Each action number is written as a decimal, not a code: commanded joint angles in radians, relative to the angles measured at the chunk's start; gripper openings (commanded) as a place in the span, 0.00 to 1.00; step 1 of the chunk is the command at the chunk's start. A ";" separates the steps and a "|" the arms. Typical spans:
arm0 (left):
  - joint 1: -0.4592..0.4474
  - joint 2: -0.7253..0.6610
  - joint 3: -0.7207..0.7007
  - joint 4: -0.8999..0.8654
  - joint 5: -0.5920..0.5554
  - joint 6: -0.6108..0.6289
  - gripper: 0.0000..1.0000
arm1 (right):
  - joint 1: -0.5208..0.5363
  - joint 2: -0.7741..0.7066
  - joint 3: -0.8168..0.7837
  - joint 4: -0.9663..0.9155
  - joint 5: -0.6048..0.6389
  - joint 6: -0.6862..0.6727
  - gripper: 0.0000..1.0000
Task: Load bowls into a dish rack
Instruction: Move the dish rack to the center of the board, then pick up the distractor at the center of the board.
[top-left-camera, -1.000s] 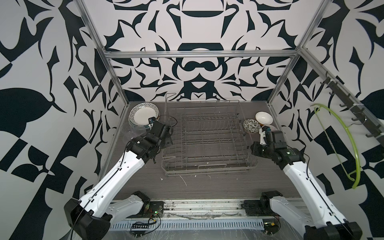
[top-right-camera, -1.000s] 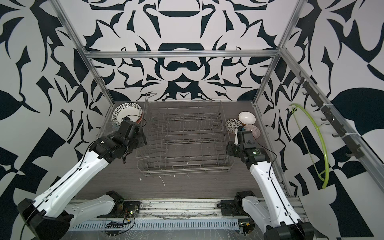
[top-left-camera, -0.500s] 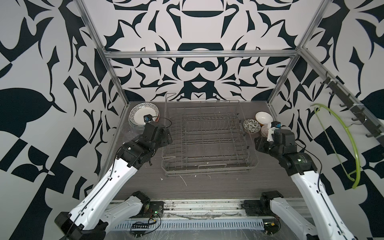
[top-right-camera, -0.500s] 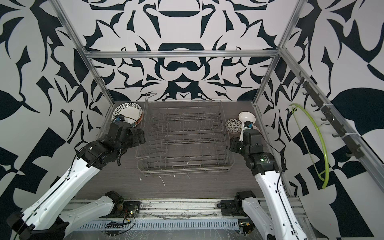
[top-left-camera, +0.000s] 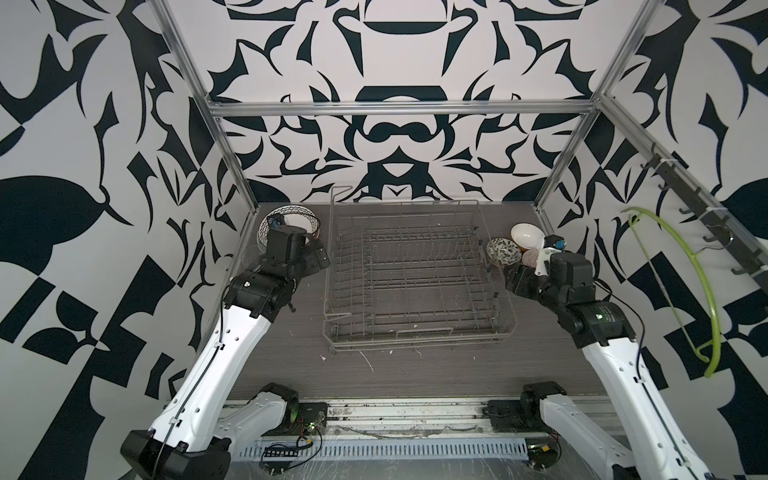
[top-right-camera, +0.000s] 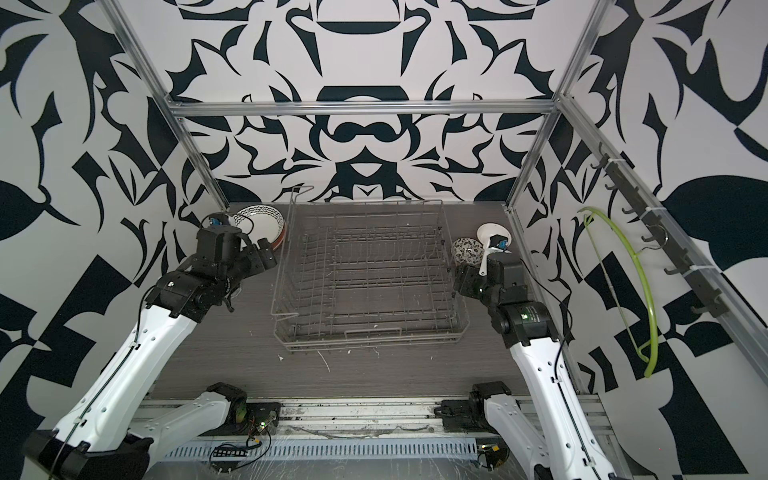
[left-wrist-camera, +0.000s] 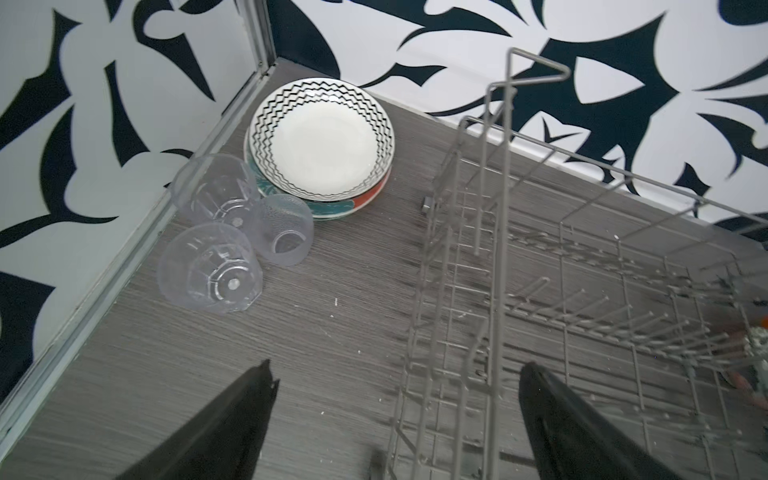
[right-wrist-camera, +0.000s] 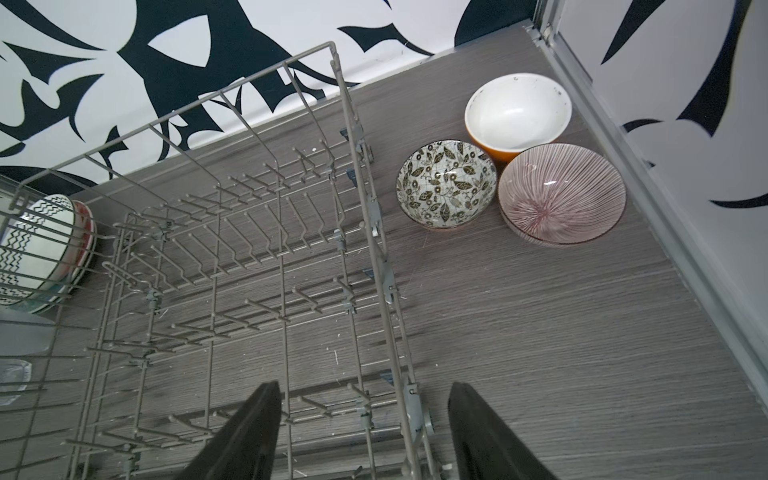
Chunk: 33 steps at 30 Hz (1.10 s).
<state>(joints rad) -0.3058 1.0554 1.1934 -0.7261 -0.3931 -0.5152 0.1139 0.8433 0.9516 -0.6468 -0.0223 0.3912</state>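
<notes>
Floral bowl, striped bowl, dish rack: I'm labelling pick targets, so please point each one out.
floral bowl (right-wrist-camera: 446, 185), right wrist view, centre of its inside.
striped bowl (right-wrist-camera: 561, 195), right wrist view, centre of its inside.
dish rack (right-wrist-camera: 376, 214), right wrist view, side wall wire.

Orange bowl (right-wrist-camera: 517, 112), white inside; floral bowl (right-wrist-camera: 446, 185), black-and-white; striped bowl (right-wrist-camera: 561, 193), pinkish; dish rack (top-left-camera: 409, 270) grey; lower plate (left-wrist-camera: 332, 209) seemingly teal-and-red.
</notes>
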 joint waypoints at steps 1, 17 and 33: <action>0.139 0.022 0.021 0.027 0.113 0.014 0.99 | 0.006 0.030 0.050 0.101 -0.062 0.029 0.59; 0.604 0.380 0.092 0.064 0.309 -0.077 0.68 | 0.017 -0.003 -0.091 0.207 -0.144 -0.006 0.55; 0.754 0.645 0.266 0.014 0.369 -0.012 0.60 | 0.039 0.058 -0.126 0.299 -0.197 -0.010 0.53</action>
<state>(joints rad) 0.4389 1.6646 1.4269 -0.6914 -0.0692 -0.5480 0.1417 0.8978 0.8249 -0.4122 -0.2008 0.3893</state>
